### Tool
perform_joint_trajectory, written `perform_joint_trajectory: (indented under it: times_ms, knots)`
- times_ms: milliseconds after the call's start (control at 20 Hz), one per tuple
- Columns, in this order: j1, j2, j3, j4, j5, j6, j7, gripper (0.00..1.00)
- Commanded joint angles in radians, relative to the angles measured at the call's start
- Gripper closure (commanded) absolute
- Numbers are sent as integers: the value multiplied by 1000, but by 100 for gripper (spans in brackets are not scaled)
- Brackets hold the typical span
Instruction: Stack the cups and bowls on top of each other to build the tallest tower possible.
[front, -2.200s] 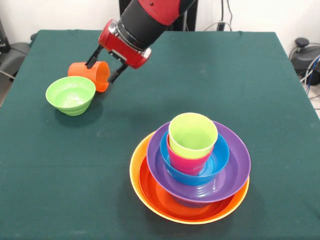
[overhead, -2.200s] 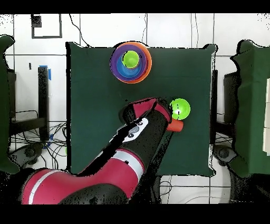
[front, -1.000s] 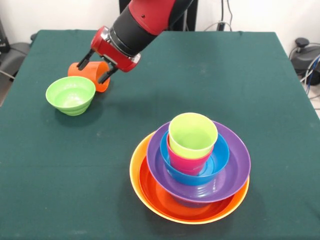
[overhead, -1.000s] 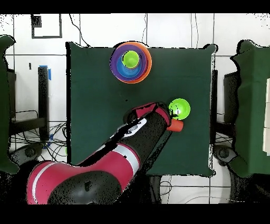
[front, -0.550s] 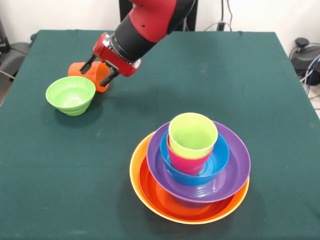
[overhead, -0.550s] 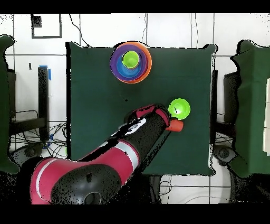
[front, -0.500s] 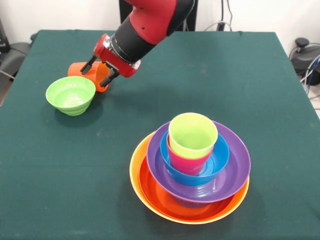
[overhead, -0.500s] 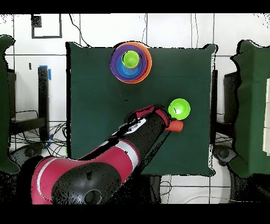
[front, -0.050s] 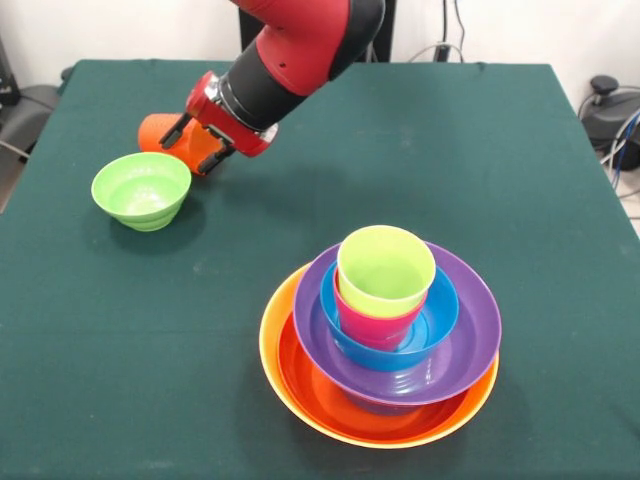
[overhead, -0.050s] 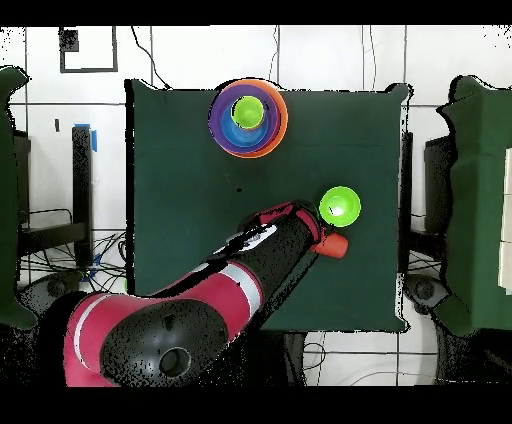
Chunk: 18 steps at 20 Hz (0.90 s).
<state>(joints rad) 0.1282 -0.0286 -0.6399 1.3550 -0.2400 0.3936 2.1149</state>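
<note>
Lying on its side near the table's far left corner in the front view, the smooth orange plastic cup (front, -0.050s: 172, 140) points its long axis along the cloth. The red and black gripper (front, -0.050s: 194, 144) straddles it, fingers wide open on either side, not visibly clamped. Just beside stands one small green bowl (front, -0.050s: 141, 189). The tower (front, -0.050s: 383, 335) holds four bowls, two cups.
</note>
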Motion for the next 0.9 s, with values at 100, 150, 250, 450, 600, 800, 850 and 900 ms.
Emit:
perform_joint_trajectory:
  times_ms: [100,150,250,450,600,800,850,900]
  knots:
    - [50,68,46,-15,63,-88,245,0]
    - [52,69,44,-16,64,-89,246,0]
    - [58,76,35,-22,65,-90,248,0]
    - [53,76,39,-30,67,-73,230,100]
    - [50,73,42,-29,67,-66,219,100]
    - [34,64,56,-31,63,-67,190,100]
    - [32,62,57,-31,63,-61,186,100]
    - [34,62,55,-32,63,-58,186,100]
